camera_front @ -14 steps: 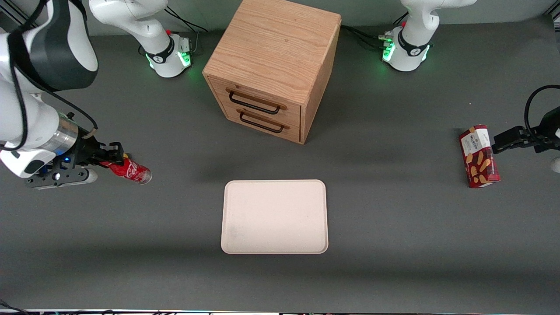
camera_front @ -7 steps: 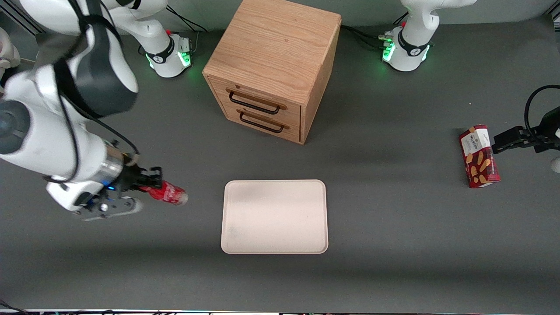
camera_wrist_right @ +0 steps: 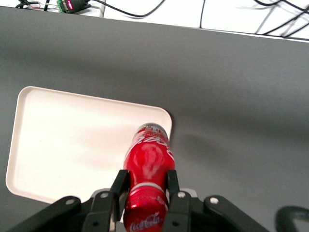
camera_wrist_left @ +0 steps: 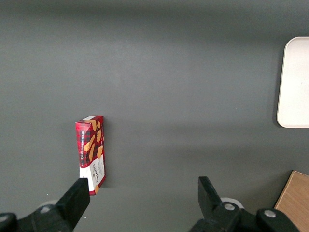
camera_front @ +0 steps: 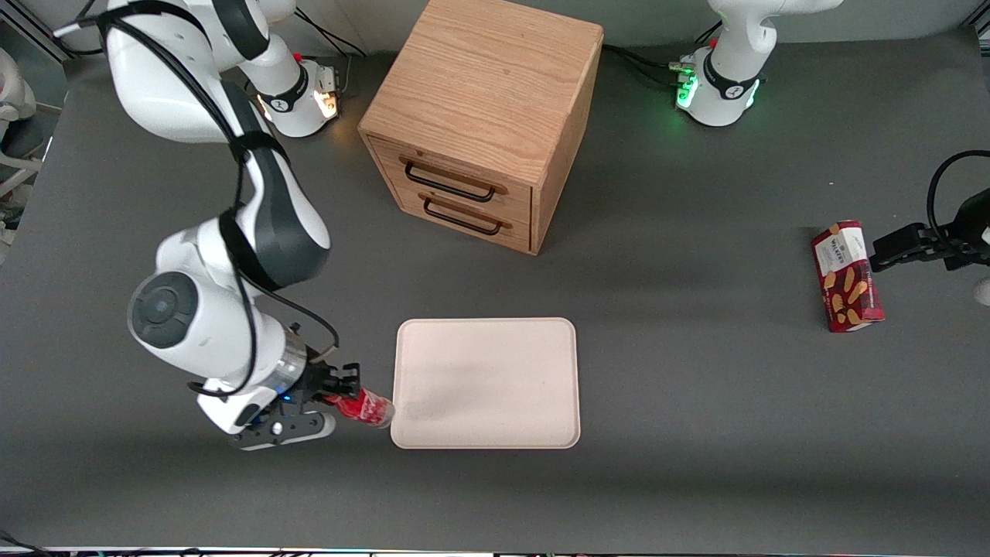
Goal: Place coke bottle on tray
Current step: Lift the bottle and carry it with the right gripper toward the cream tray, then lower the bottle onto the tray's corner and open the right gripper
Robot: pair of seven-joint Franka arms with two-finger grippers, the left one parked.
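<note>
Gripper [camera_front: 343, 399] carried one coke bottle [camera_front: 366, 408] trayward.

A robotics lab: two bolted-down arm bases [camera_front: 298, 97] with status lights, trailing cables, and a bare grey counter [camera_front: 696, 433].

End effector [camera_front: 346, 393] clamped on the coke bottle [camera_front: 366, 408], just beside the tray [camera_front: 486, 383], near the tabletop's [camera_front: 696, 433] front edge. Bare tray top. Tall wooden drawer box [camera_front: 483, 124] near the back edge. Snack box [camera_front: 847, 276] toward the parked arm's end.
</note>
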